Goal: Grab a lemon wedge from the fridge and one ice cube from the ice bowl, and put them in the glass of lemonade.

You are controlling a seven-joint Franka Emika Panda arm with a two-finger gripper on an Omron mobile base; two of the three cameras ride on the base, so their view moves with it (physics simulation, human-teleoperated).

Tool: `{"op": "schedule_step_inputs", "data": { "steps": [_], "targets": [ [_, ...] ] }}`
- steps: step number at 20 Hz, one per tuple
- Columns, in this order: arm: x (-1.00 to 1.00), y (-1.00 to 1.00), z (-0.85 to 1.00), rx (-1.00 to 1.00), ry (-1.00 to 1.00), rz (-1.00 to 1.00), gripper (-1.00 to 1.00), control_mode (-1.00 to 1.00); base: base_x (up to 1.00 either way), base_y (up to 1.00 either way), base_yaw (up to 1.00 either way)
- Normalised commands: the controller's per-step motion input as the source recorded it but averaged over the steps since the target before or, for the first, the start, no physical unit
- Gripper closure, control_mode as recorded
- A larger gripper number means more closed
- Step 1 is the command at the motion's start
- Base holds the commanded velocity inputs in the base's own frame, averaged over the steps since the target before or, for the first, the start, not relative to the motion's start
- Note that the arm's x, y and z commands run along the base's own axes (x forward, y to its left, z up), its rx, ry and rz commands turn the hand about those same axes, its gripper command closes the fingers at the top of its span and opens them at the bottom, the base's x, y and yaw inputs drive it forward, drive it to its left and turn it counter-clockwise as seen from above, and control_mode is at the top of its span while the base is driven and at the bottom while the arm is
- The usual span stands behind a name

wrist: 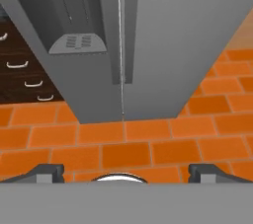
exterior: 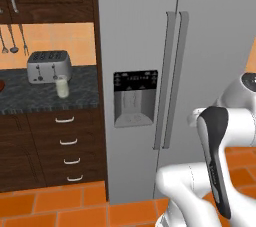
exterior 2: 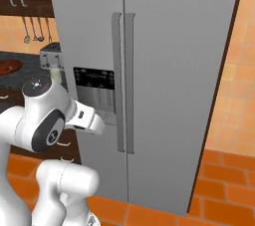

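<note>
Lemonade glass (exterior: 62,87): small clear tumbler of pale liquid, standing upright on the dark speckled desk (exterior: 30,98) at far left, just in front of and to the right of the silver toaster (exterior: 48,66), close to it. Ice bowl (exterior 2: 9,66): reddish-brown, round, on the same desk, left of the toaster; a sliver of its rim also shows at the left edge of the left base view; any contents too small to tell. Utensils (exterior: 14,41): hanging on the orange wall above the desk. Drawers (exterior: 67,148): dark wood, four pale curved handles stacked under the desk. Fridge (exterior: 210,36): tall light-grey double-door unit right of the desk, both doors closed, two long vertical handles (exterior: 172,78) side by side at the centre seam, dark dispenser panel (exterior: 135,98) in the left door. Floor (wrist: 148,144): orange tile. End effector (wrist: 126,173): fingers spread wide apart, nothing between them, aimed down at the floor in front of the fridge base, apart from the doors. Lemon wedge: cannot be told from here, fridge shut.
</note>
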Motion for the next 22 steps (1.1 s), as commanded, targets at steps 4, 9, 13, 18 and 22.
{"op": "schedule_step_inputs", "data": {
  "steps": [4, 9, 13, 18, 22],
  "targets": [
    [0.00, 0.07, 0.26, 0.00, -0.15, 0.01, -1.00, -1.00, 0.00, 0.00, 0.00],
    [0.02, 0.04, 1.00, -0.02, -0.34, 0.09, -1.00, -1.00, 0.00, 0.00, 0.00],
    [0.59, 0.04, 1.00, -0.10, 0.00, 0.04, -1.00, -1.00, 0.00, 0.00, 0.00],
    [0.94, 0.15, 0.96, -0.16, 0.11, 0.00, -1.00, -1.00, 0.00, 0.00, 0.00],
    [0.52, -0.17, -0.44, 0.00, -0.03, -0.01, -1.00, -1.00, 0.00, 0.00, 0.00]
  ]
}}
